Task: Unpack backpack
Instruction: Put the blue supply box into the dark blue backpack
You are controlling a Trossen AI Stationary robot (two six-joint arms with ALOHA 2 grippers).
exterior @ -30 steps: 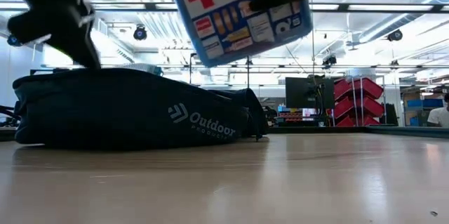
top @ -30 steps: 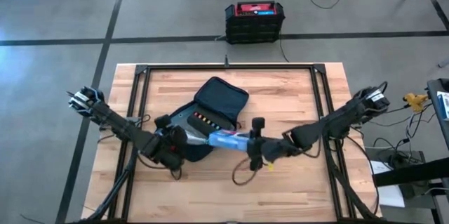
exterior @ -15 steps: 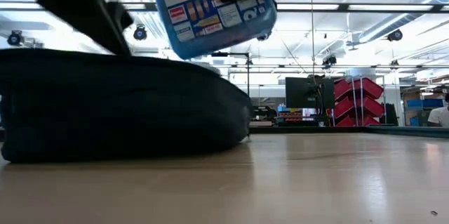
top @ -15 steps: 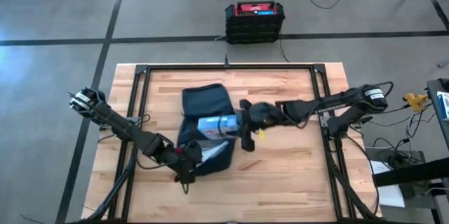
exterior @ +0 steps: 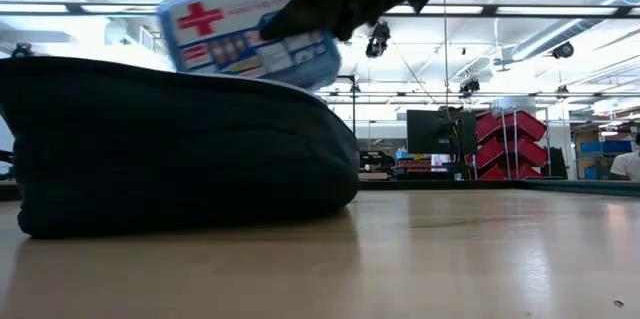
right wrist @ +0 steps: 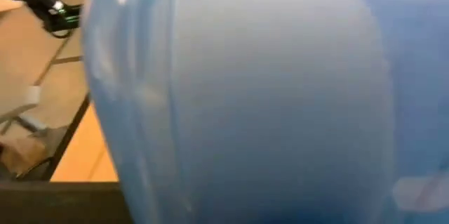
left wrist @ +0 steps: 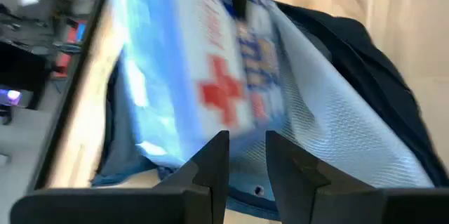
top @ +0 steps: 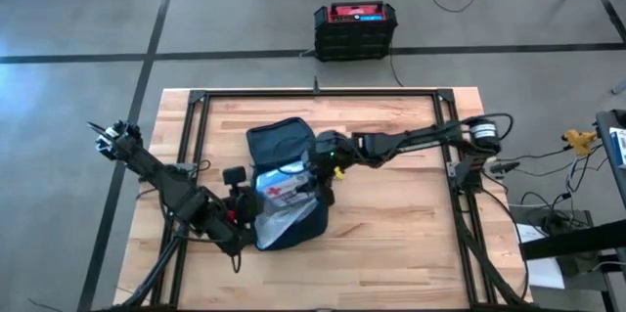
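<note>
Navy soft fabric backpack lies mid-table; right tool clamped on blue first-aid box w/ red cross above it; left tool fingers slightly apart at pack's near-left edge.

The backpack is being shown as soft, matt dark navy cloth, with a pale mesh-textured lining being exposed at its mouth. A first aid box of smooth, glossy blue plastic, with a printed label bearing a red cross, is being gripped by the right pincer, which is made of matt black plastic or metal. The bench is being seen as pale, smoothly finished wooden planks edged by a black metal frame.
</note>
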